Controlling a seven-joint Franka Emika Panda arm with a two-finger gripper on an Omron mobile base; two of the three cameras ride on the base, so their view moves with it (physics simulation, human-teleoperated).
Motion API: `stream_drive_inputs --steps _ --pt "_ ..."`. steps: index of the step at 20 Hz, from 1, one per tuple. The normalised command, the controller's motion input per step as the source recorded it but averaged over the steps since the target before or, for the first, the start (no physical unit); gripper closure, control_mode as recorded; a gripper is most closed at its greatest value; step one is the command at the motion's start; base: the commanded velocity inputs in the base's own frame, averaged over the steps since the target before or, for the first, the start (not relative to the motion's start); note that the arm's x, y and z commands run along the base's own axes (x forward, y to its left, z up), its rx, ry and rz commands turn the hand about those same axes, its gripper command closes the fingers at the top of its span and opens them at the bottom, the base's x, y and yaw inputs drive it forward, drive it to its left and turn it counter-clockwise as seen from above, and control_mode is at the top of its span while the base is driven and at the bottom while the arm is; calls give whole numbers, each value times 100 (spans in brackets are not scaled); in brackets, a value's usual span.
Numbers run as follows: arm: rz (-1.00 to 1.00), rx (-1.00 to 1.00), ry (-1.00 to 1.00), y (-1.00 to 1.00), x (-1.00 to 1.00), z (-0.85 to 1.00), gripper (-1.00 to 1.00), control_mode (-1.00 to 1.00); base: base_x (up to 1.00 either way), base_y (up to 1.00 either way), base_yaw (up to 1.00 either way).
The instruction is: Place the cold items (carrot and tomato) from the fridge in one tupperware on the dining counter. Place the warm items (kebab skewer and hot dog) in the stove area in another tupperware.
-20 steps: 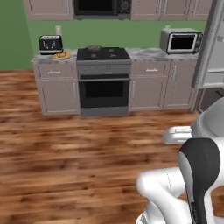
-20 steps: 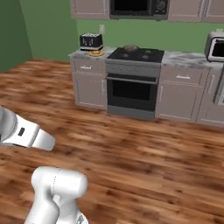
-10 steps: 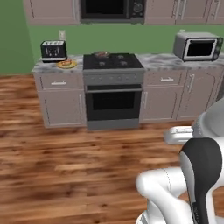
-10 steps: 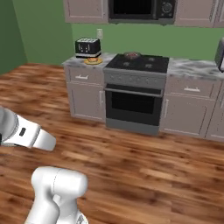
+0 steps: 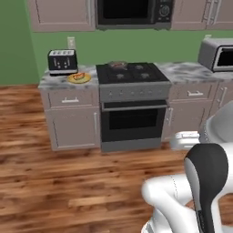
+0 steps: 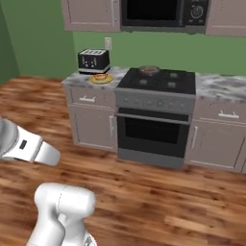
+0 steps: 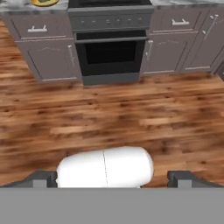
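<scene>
The stove stands ahead against the green wall, its oven door shut. On the counter to its left, a yellow plate carries an orange-red item that looks like the hot dog. A small round pan sits on a back burner; I cannot tell what is in it. My gripper hangs over the wooden floor well short of the stove, open, with its fingertips wide apart and nothing between them. The carrot, tomato, fridge, tupperware and dining counter are out of view.
A black toaster stands behind the plate. A microwave hangs above the stove and a second one sits on the right counter. Grey cabinets flank the oven. Wooden floor lies between me and the stove.
The base has driven closer to the stove, so the whole kitchen looms larger and has shifted in both base views. The gripper stays open.
</scene>
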Motion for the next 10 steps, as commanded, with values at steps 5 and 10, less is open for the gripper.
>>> stream_drive_inputs --steps 5,10 --pt "0 0 0 0 0 0 -100 100 100 20 -12" --pt "0 0 0 0 0 0 -100 100 93 53 -17"
